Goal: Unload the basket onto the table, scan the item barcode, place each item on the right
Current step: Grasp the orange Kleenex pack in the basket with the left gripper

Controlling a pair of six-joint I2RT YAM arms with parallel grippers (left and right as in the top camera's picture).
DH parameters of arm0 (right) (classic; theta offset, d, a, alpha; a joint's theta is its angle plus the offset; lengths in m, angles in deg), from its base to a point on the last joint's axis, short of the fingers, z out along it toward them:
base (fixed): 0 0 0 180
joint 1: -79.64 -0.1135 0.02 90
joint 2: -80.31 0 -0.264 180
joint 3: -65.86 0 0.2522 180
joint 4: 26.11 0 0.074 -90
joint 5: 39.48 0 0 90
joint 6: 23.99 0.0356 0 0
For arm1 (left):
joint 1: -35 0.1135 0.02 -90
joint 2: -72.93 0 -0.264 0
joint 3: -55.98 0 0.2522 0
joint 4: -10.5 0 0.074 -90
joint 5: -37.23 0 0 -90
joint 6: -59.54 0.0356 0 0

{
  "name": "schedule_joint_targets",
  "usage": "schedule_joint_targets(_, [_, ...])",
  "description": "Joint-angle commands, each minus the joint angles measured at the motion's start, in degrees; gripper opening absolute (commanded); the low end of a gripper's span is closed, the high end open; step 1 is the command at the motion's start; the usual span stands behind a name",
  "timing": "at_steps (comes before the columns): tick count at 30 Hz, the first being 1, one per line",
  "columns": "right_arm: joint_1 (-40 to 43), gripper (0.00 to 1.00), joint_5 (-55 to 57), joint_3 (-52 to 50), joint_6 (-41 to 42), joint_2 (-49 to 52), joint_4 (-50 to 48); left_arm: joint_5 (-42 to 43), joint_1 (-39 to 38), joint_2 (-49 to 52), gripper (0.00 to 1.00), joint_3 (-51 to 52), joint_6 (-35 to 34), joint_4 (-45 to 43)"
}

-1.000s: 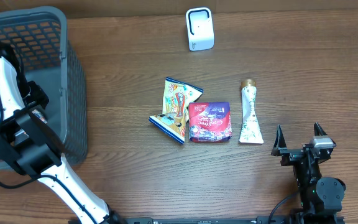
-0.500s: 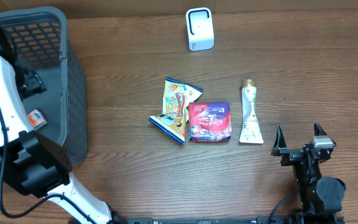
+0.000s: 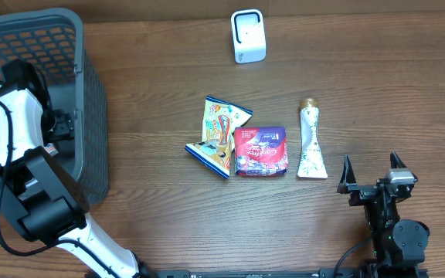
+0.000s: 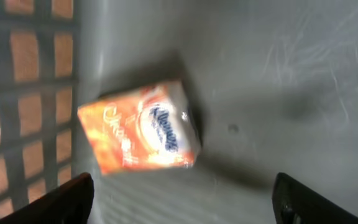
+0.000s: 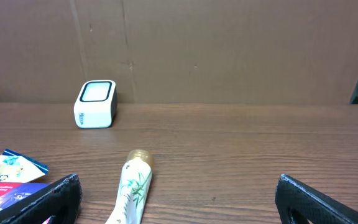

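An orange tissue pack (image 4: 138,134) lies tilted on the grey basket floor (image 4: 278,81), close to the mesh wall. My left gripper (image 4: 182,196) hangs over it, open, with both dark fingertips (image 4: 61,199) clear of the pack and nothing between them. In the overhead view the left gripper (image 3: 62,126) is inside the basket (image 3: 93,116). The white scanner (image 3: 248,35) stands at the back of the table. My right gripper (image 3: 371,171) rests open at the front right, empty, to the right of a white tube (image 5: 131,186).
A yellow snack packet (image 3: 221,135), a red pouch (image 3: 260,151) and the white tube (image 3: 310,139) lie mid-table. From the right wrist, the scanner (image 5: 95,104) stands far left against a brown wall. The basket's mesh walls enclose the left arm.
My left arm has swung inside the basket, its gripper now nearer the right wall and a little wider. The right arm has not moved.
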Motion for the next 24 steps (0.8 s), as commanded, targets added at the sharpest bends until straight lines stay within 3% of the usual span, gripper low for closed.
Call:
schedule_joint_targets(1, [-0.13,1.0,0.39,-0.57,-0.24,-0.39,-0.35,-0.72,0.26,0.2,0.81,3.26,7.89,-2.69])
schedule_joint_targets(4, [-0.13,1.0,0.37,-0.57,-0.24,-0.39,-0.35,-0.76,1.05,0.26,0.75,7.21,10.56,-6.93])
schedule_joint_targets(12, [-0.13,1.0,0.37,-0.57,-0.22,-0.39,-0.35,-0.74,5.33,0.42,0.73,12.35,7.85,-11.5])
schedule_joint_targets(15, [-0.13,1.0,0.39,-0.57,-0.22,-0.39,-0.35,0.96,6.56,0.42,0.56,12.39,5.81,-11.5])
schedule_joint_targets(16, [-0.13,1.0,0.37,-0.57,-0.22,-0.39,-0.35,1.95,6.73,0.42,0.54,12.39,5.81,-11.34])
schedule_joint_targets(24, [-0.13,1.0,0.37,-0.57,-0.22,-0.39,-0.35,10.75,6.78,0.46,0.51,12.83,5.81,-12.44])
